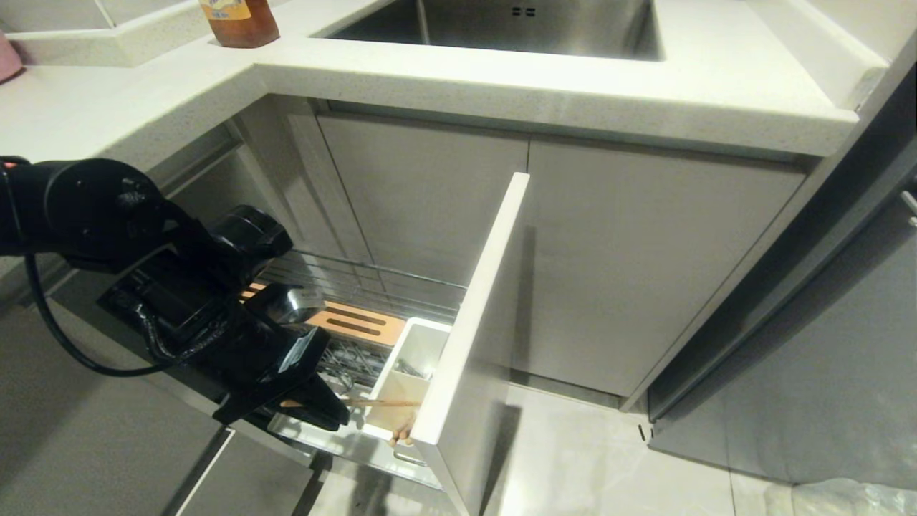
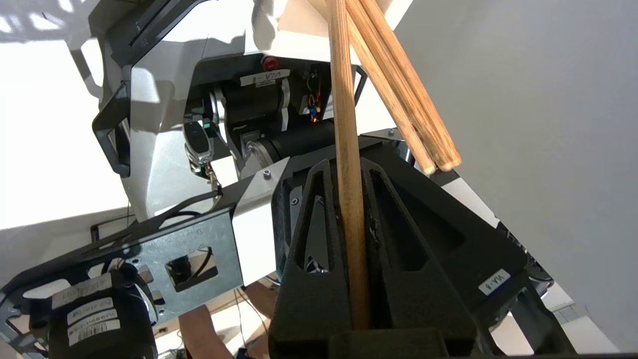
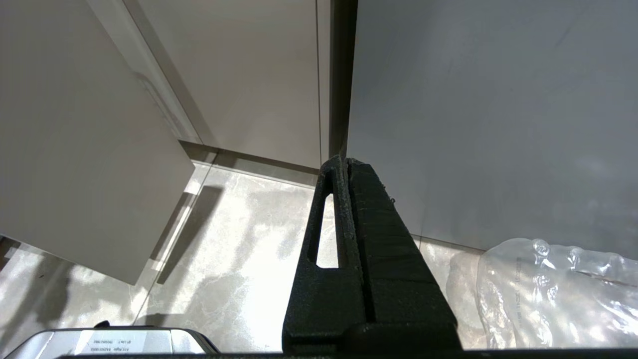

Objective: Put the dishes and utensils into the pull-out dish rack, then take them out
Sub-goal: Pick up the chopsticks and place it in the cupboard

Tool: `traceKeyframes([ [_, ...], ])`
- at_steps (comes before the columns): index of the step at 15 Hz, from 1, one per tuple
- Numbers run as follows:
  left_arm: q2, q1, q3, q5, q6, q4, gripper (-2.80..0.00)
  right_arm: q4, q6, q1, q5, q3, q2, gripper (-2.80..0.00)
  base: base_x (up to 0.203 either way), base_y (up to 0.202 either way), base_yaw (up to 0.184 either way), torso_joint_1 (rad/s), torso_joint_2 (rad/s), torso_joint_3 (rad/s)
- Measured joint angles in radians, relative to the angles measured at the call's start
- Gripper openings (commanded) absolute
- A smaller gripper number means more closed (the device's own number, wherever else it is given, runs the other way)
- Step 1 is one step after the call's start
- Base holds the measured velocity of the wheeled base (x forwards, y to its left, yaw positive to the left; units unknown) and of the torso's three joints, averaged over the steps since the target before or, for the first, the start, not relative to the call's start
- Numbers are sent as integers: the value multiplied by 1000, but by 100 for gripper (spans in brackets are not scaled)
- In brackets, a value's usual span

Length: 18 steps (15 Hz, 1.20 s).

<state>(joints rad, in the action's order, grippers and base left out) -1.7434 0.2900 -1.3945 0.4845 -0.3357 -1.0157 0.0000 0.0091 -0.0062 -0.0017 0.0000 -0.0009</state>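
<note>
One long thin light-wood chopstick was clamped between the two black fingers of the left pincer, which were closed on its shaft with almost no gap. In the left wrist view, the stick ran straight out past the fingertips, and two or more other light-wood sticks lay slanted just beside it, their blunt ends near a flat pale-grey panel. In the head view, the black left arm reached down from the left side over the pull-out dish rack, a chrome wire basket with a slotted light-wood strip along its back part. The pincer was low at the front of the rack, and the held chopstick lay nearly level, pointing to the white plastic utensil box, with its tip over the box opening. The box stood against the inner side of the flat pale-grey front panel, which was pulled out from the cabinet. Some thin grey metal item lay inside the box, but I could not tell what it was. Above, the pale stone tabletop carried a steel sink and an amber bottle at the corner. The right pincer was parked away from the rack, over the pale floor beside a crumpled clear plastic bag; its black fingers were pressed together and held nothing.
</note>
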Motion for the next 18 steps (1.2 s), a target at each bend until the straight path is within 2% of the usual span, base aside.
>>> traceKeyframes([
  [5, -48, 0, 3, 15, 4, 36, -280, 0, 0, 0, 0, 0, 0, -280, 0, 0, 0, 0, 0, 0],
  [6, -55, 1, 4, 18, 3, 39, 0, 0, 0, 0, 0, 0, 0, -280, 0, 0, 0, 0, 0, 0],
  [14, -43, 0, 4, 11, 1, 23, 0, 0, 0, 0, 0, 0, 0, -280, 0, 0, 0, 0, 0, 0],
  [17, 19, 0, -4, -19, 0, -32, 0, 0, 0, 0, 0, 0, 0, -280, 0, 0, 0, 0, 0, 0],
  [18, 50, 1, -6, -29, 0, -47, -280, 0, 0, 0, 0, 0, 0, -280, 0, 0, 0, 0, 0, 0],
])
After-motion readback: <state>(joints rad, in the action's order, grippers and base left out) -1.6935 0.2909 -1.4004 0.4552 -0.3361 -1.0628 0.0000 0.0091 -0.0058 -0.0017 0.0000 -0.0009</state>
